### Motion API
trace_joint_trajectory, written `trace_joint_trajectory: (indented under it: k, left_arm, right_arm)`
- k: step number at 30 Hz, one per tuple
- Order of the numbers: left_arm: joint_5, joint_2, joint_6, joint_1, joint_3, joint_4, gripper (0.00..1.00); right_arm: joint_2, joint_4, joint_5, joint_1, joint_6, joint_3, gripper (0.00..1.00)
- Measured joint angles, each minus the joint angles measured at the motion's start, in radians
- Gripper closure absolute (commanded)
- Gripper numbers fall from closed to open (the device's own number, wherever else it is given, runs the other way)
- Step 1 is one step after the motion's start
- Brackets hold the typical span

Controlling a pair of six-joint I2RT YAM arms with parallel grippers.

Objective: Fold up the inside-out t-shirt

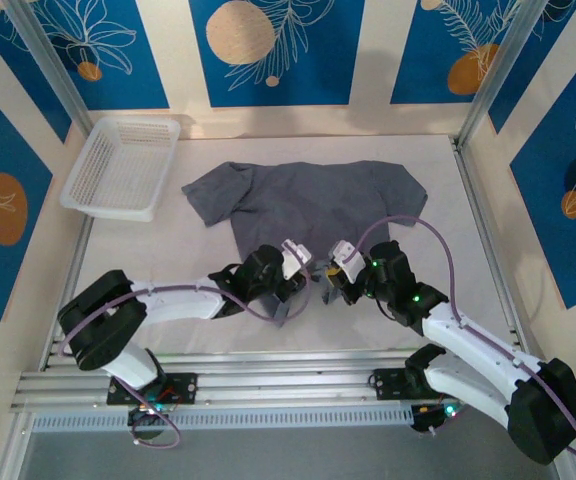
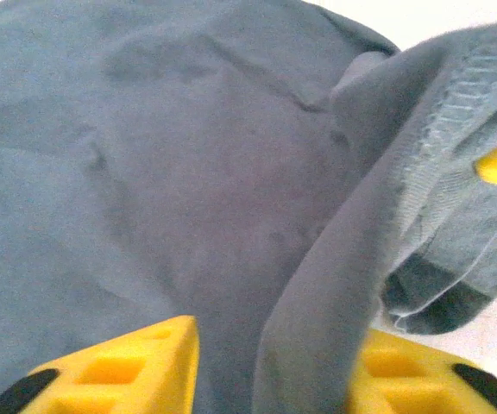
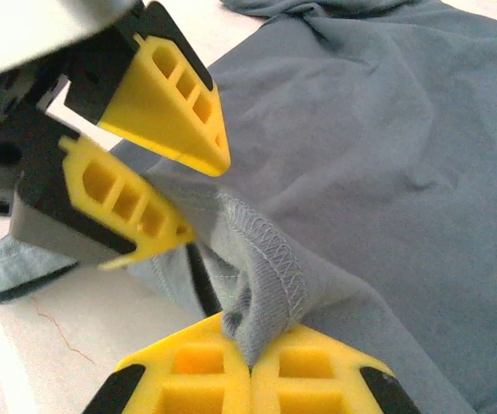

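Here right gripper (image 3: 250, 366) clenched on t-shirt (image 1: 308, 200) hem; left gripper (image 2: 270, 362) straddles fold, grip unclear

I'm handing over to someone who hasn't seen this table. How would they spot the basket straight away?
Start at the grey t-shirt spread across the middle of the white table, then look to its left, toward the far left corner. The white mesh basket sits there, rigid, rectangular and see-through, apart from the soft cloth.

The slate-grey cloth t-shirt (image 1: 308, 200) spreads beyond both grippers; the white mesh plastic basket (image 1: 123, 165) sits far-left of the left gripper (image 1: 303, 275).
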Motion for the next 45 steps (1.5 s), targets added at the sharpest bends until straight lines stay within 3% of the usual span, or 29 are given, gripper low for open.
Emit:
trace_joint_trajectory:
  k: [6, 10, 13, 15, 18, 19, 21, 25, 28, 30, 36, 37, 39, 40, 43, 45]
  left_arm:
    - [0.012, -0.075, -0.018, 0.025, 0.0, 0.0, 0.73]
    - [0.051, -0.085, -0.021, 0.037, 0.007, -0.002, 0.94]
    - [0.076, -0.08, -0.018, 0.038, 0.009, -0.009, 0.98]
    - [0.112, -0.072, -0.018, 0.039, 0.01, -0.009, 0.83]
    - [0.217, -0.055, -0.018, 0.04, 0.019, -0.015, 0.41]
    - [0.255, -0.045, -0.022, 0.041, 0.027, -0.016, 0.34]
    - [0.304, -0.027, -0.03, 0.041, 0.039, -0.015, 0.31]
    - [0.328, 0.008, -0.051, 0.042, 0.042, -0.013, 0.47]
    - [0.317, 0.019, -0.066, 0.05, 0.042, -0.013, 0.83]
    - [0.309, 0.019, -0.076, 0.06, 0.042, -0.007, 0.98]
    - [0.295, 0.018, -0.09, 0.085, 0.032, 0.015, 1.0]
    - [0.297, 0.017, -0.093, 0.086, 0.031, 0.016, 1.0]
    - [0.307, 0.014, -0.101, 0.086, 0.031, 0.014, 1.0]
    - [0.315, 0.01, -0.106, 0.087, 0.031, 0.013, 1.0]
    - [0.363, -0.016, -0.141, 0.093, 0.052, -0.021, 1.0]
    - [0.398, -0.021, -0.163, 0.093, 0.109, -0.066, 1.0]
  right_arm:
    - [0.0, -0.026, 0.0, -0.001, -0.004, 0.0, 1.0]
    - [-0.001, -0.034, 0.0, -0.003, -0.008, 0.0, 1.0]
    - [-0.001, -0.038, 0.0, -0.003, -0.009, 0.0, 1.0]
    - [-0.001, -0.039, 0.001, -0.004, -0.011, 0.0, 1.0]
    - [-0.006, -0.045, 0.001, -0.006, -0.012, 0.0, 1.0]
    - [-0.008, -0.048, 0.001, -0.007, -0.012, 0.0, 1.0]
    - [-0.009, -0.048, 0.001, -0.008, -0.012, 0.0, 1.0]
    - [-0.009, -0.048, 0.0, -0.01, -0.012, 0.0, 1.0]
    - [-0.009, -0.05, 0.0, -0.01, -0.012, 0.0, 1.0]
    - [-0.009, -0.053, 0.0, -0.01, -0.012, 0.0, 1.0]
    - [-0.01, -0.055, -0.001, -0.014, -0.02, 0.0, 1.0]
    - [-0.01, -0.057, -0.003, -0.014, -0.023, 0.0, 0.9]
    - [-0.01, -0.071, -0.005, -0.014, -0.024, 0.0, 0.56]
    - [-0.014, -0.084, -0.005, -0.014, -0.027, 0.002, 0.43]
    - [-0.053, -0.142, -0.006, -0.004, -0.021, 0.025, 0.38]
    - [-0.106, -0.159, -0.014, 0.016, 0.007, 0.058, 0.45]
